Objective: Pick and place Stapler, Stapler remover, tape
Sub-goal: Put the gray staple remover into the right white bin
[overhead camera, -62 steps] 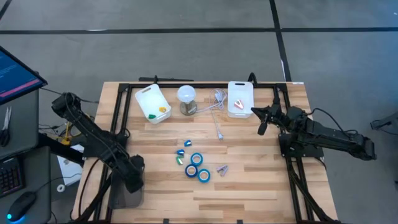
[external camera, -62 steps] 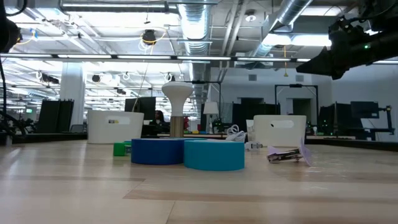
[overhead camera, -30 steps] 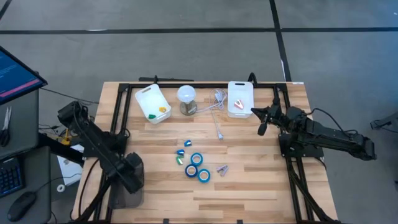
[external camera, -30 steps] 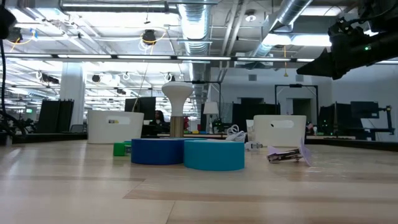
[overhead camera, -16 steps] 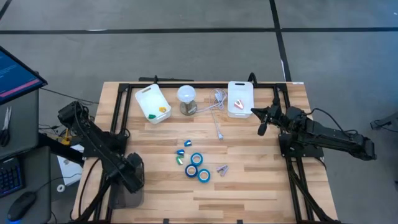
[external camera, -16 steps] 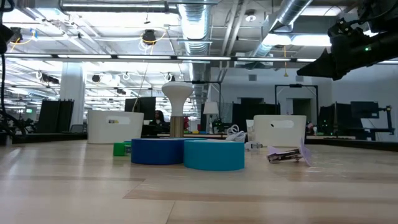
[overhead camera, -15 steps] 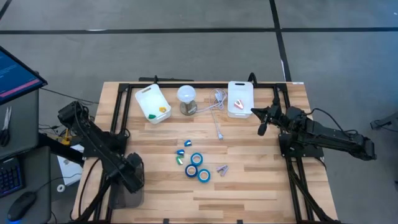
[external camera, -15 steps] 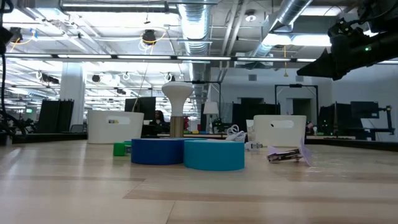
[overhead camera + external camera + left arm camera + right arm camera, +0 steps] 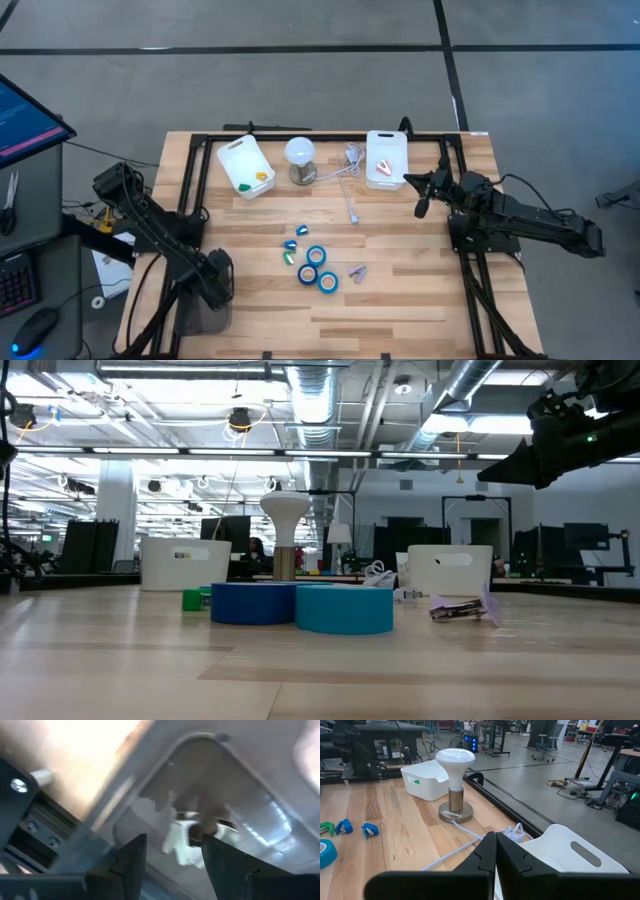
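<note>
Blue tape (image 9: 318, 267), three rolls, sat bunched mid-counter (image 9: 400, 300). Left end effector (image 9: 172, 862) hung over a grey bin (image 9: 200, 318) at the counter's near-left corner, fingers spread apart. Right end effector (image 9: 420, 208) hovered by a white tray (image 9: 387, 156), fingers pressed together.

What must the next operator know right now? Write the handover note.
Left end effector: open over the grey bin at the table's left edge. A pale item lies inside; I cannot identify it.
Right end effector: shut, empty, hovering beside the right white bin.
Tape: three rolls mid-table, none placed.
Purple item: on the table beside them.
Left to do: all tape. The stapler cannot be made out.
</note>
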`<state>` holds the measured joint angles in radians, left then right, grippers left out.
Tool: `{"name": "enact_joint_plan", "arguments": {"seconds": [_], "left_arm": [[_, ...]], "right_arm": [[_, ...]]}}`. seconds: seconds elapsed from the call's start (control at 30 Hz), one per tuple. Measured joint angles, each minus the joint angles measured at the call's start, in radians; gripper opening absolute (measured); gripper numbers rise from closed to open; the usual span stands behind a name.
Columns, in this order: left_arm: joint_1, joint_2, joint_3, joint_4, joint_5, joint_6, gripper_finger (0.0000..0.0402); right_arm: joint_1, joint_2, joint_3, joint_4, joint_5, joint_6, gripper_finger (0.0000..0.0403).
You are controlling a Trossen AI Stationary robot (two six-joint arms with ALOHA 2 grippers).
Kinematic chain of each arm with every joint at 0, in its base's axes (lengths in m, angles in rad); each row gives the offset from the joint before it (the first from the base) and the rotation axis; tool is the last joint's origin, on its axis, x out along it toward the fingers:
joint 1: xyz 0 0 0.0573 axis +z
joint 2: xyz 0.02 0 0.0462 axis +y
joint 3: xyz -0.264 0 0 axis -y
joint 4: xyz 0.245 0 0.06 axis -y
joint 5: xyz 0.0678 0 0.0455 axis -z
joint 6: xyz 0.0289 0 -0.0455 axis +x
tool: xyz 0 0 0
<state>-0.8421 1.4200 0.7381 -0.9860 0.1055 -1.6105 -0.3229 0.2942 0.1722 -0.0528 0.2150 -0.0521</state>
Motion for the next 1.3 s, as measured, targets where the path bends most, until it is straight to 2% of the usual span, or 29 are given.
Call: {"name": "enact_joint_plan", "arguments": {"seconds": [0.23, 0.5, 0.73, 0.97, 1.3], "left_arm": [[0.000, 0.000, -0.049, 0.053, 0.004, 0.004, 0.0144], [0.000, -0.011, -0.045, 0.083, 0.044, 0.014, 0.0019], [0.000, -0.093, -0.021, 0.079, 0.048, 0.009, 0.0015], [0.016, -0.211, -0.002, 0.074, -0.106, 0.008, 0.0011], [0.074, -0.412, -0.001, -0.037, -0.108, 0.102, 0.0010]], "right_arm": [[0.000, 0.000, 0.000, 0.000, 0.000, 0.000, 0.0000], [0.000, 0.000, 0.000, 0.000, 0.000, -0.003, 0.0000], [0.000, 0.000, 0.000, 0.000, 0.000, -0.003, 0.0000], [0.000, 0.000, 0.000, 0.000, 0.000, -0.003, 0.0000], [0.000, 0.000, 0.000, 0.000, 0.000, -0.002, 0.0000]]}}
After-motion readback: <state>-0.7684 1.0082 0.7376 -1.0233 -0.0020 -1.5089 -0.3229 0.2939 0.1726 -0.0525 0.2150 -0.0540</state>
